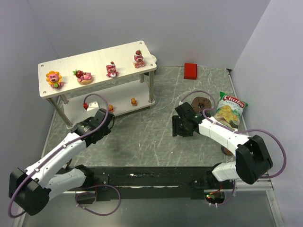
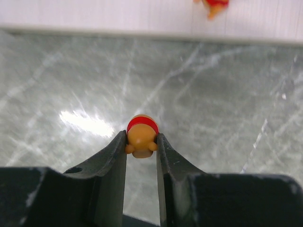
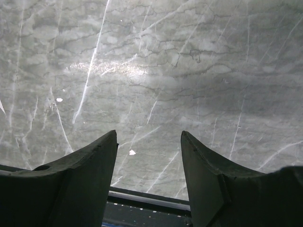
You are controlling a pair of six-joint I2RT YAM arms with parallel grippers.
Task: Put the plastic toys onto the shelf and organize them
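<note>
Left claw (image 2: 141, 134) pinches small orange bear (image 2: 142, 126) before shelf (image 1: 97, 64). Right claw (image 3: 149, 142) spread over desk (image 3: 165, 56); chip bag (image 1: 229, 109), red block (image 1: 190, 71) nearby.

Shelf (image 1: 97, 59), far left: four toys (image 1: 111, 69) in a row on top board, two small bears (image 1: 134, 101) on lower board. Block (image 1: 190, 71) far centre; cylinder (image 1: 201, 102) just left of chip bag (image 1: 229, 109), right side.
</note>
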